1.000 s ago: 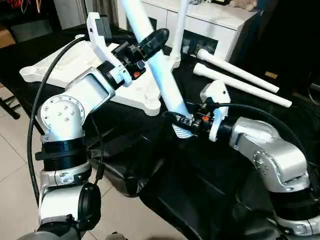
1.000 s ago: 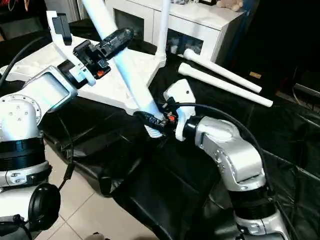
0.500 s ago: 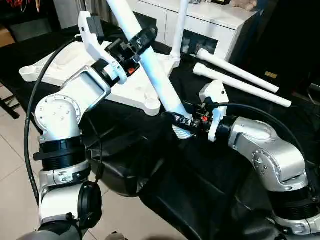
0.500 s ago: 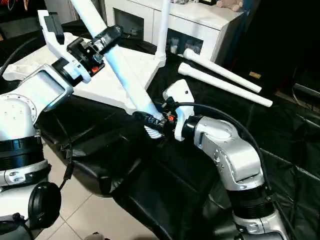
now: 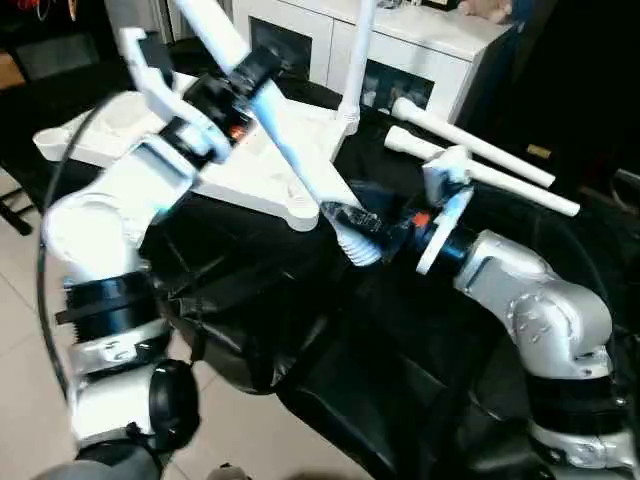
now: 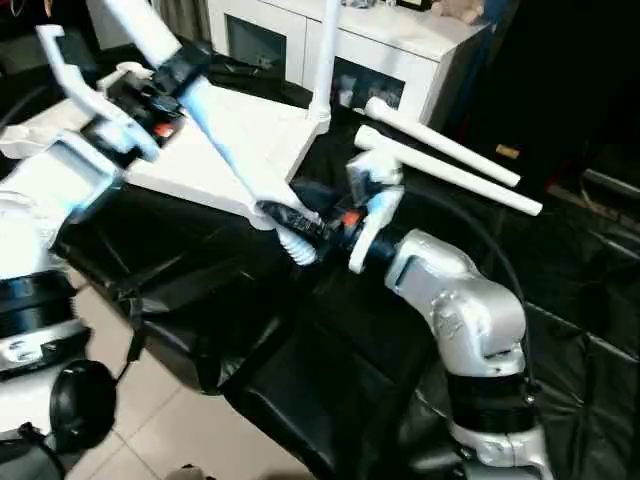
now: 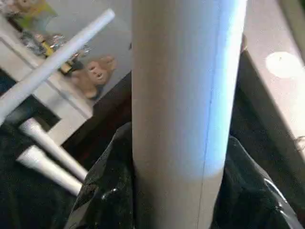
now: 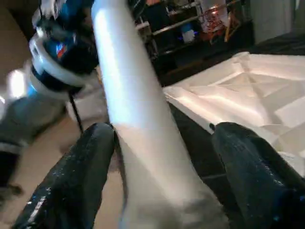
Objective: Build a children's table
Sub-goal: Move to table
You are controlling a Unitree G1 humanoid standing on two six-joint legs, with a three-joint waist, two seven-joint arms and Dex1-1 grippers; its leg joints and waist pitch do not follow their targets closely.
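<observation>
The white tabletop [image 5: 262, 178] lies upside down on the black cloth, ribbed underside up. One leg [image 5: 355, 60] stands upright in its far corner socket. A second leg [image 5: 290, 150] slants through the air, its threaded end [image 5: 362, 248] low beside the tabletop's near corner. My left gripper [image 5: 250, 78] is shut on this leg's upper part. My right gripper [image 5: 345, 218] is open around the leg just above the thread; in the right wrist view one finger [image 8: 248, 167] stands well off the tube [image 8: 138, 124]. The tube [image 7: 181, 109] also fills the left wrist view.
Two more legs [image 5: 470, 142] [image 5: 520, 187] lie side by side on the black cloth [image 5: 330, 340] at the back right. A white cabinet [image 5: 440, 40] with glass doors stands behind the table. Tiled floor [image 5: 20, 300] shows at the lower left.
My right gripper has opened off the leg's lower end. My left arm has pulled the upper part of the leg further left and back, with its jaws closed tighter on it.
</observation>
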